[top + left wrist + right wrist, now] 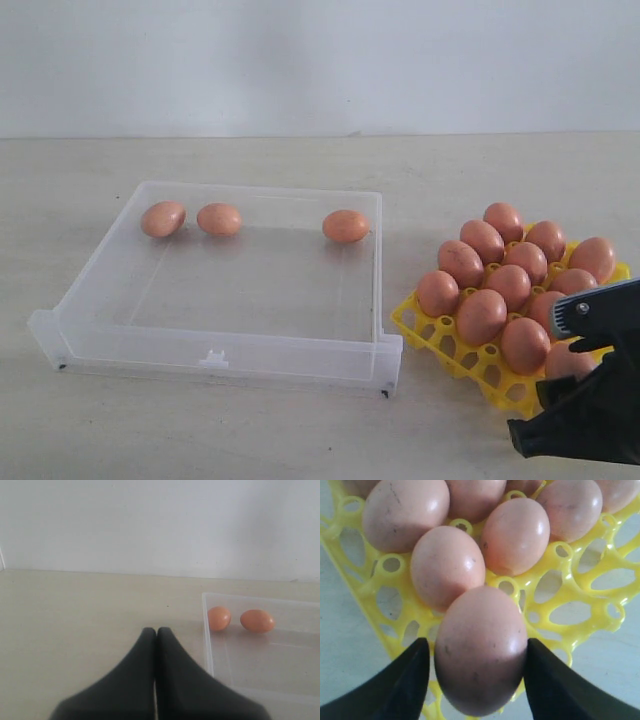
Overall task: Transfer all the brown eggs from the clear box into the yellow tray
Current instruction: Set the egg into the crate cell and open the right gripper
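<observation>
Exterior camera overlooks clear box (pixel 220 352) and yellow tray (pixel 441 341); right wrist camera hangs close above tray.

brown eggs (pixel 480 650): smooth shells, soft sheen, faint dark specks
clear box (pixel 215 345): smooth see-through plastic
yellow tray (pixel 408 322): glossy moulded plastic
table (pixel 300 430): matt, pale, faintly streaked

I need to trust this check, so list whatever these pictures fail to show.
Right wrist view: shadow hides whether the right gripper touches the egg between its jaws on the right side.
Exterior view: that gripper hides the tray's near corner, so free cups there cannot be counted.
Left wrist view: the picture's edge cuts off the box; only two eggs show.
</observation>
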`<state>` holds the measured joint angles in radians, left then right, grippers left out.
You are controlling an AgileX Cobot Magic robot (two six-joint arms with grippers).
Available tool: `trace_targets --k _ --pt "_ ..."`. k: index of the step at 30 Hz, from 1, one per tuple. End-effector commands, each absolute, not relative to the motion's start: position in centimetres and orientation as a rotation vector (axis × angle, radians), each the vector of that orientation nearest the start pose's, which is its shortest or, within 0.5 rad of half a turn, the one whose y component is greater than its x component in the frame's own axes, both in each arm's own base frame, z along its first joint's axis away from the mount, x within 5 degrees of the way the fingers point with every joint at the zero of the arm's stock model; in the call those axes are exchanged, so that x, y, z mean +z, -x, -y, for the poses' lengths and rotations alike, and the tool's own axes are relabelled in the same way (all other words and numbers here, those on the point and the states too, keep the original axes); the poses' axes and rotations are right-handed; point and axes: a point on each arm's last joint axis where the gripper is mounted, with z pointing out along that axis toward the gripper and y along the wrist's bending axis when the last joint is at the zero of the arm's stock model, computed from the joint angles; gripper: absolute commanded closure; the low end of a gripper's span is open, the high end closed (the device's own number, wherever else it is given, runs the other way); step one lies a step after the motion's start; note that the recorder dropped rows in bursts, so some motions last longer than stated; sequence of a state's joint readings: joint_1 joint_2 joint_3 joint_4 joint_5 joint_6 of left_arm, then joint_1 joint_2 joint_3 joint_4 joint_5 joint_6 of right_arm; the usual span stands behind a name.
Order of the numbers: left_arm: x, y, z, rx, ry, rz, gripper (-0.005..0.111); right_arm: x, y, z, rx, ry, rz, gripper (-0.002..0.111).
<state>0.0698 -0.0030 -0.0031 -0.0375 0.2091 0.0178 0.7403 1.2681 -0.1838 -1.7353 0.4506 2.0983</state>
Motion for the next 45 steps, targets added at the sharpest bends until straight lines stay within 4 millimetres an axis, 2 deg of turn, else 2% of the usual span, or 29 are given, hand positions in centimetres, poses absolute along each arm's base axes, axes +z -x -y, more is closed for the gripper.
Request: trace_targets --k 1,16,28,36,45 --pt "19.5 -5.6 -0.3 0.036 0.066 -1.685 0.111 14.2 -14.4 -7.8 -0.038 0.285 -2.348 0.054" --pt "19.5 -5.6 -0.3 0.036 0.066 -1.685 0.111 14.4 -14.7 -7.1 -0.114 0.189 -2.321 0.054" --pt "19.5 -5.6 -0.3 0.036 0.066 -1.685 0.111 14.1 -14.3 -7.8 -0.025 0.247 -2.369 0.054" --pt "19.5 -5.6 -0.3 0.036 0.066 -1.685 0.111 14.1 -14.3 -7.8 -0.029 0.253 -2.365 0.058" --pt "19.5 -5.6 -0.3 0.036 0.066 -1.685 0.111 14.8 -15.0 -8.3 -0.009 0.225 -2.341 0.058"
